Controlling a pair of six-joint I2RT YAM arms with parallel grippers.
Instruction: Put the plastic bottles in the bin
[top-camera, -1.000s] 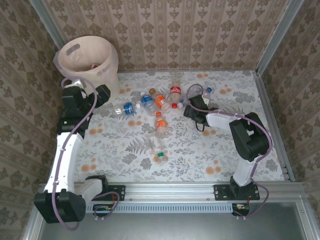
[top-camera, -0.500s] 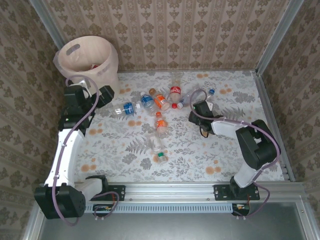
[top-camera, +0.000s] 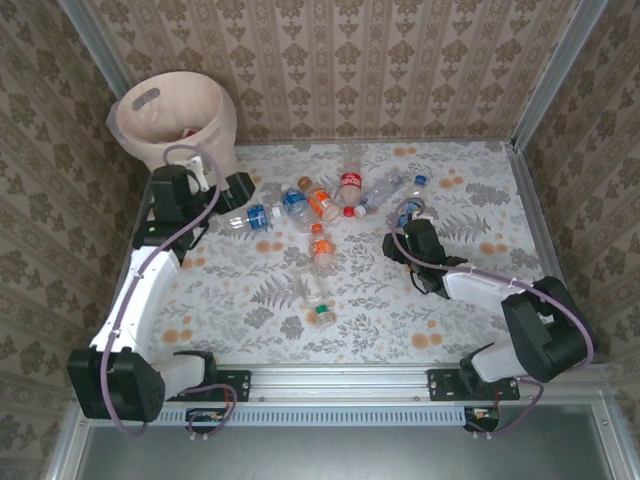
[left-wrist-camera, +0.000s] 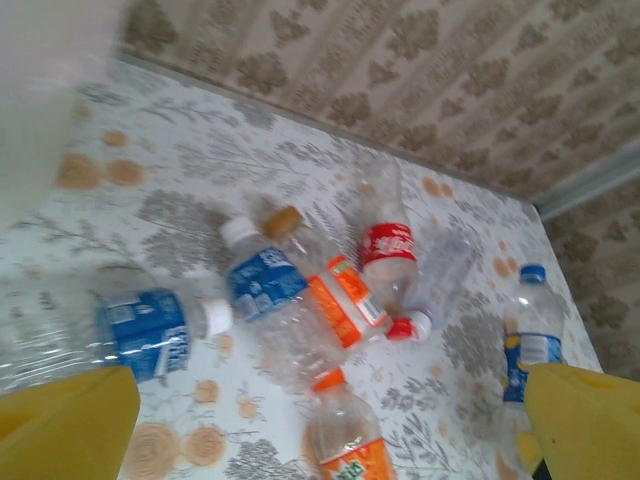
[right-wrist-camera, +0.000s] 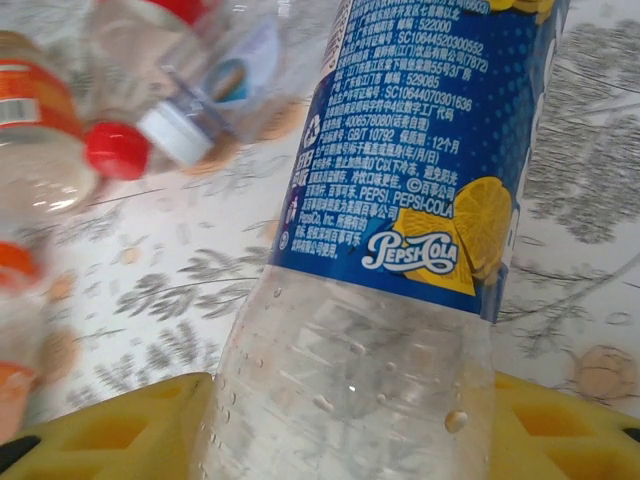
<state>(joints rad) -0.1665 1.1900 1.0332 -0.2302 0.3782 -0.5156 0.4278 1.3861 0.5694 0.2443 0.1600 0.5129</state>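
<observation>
Floral table (top-camera: 400, 310) beneath clustered plastic bottles (top-camera: 296, 207)

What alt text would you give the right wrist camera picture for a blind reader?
A clear blue-labelled bottle, printed Pepsi-Cola with lemon slices, runs up the middle, held between two yellow fingers at the bottom edge. Behind it, on the floral table, lie blurred bottles with a red cap and a white cap.

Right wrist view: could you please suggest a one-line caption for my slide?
Right pincer gripping a clear blue-labelled Pepsi-Cola bottle, with more bottles on the floral table behind.
</observation>
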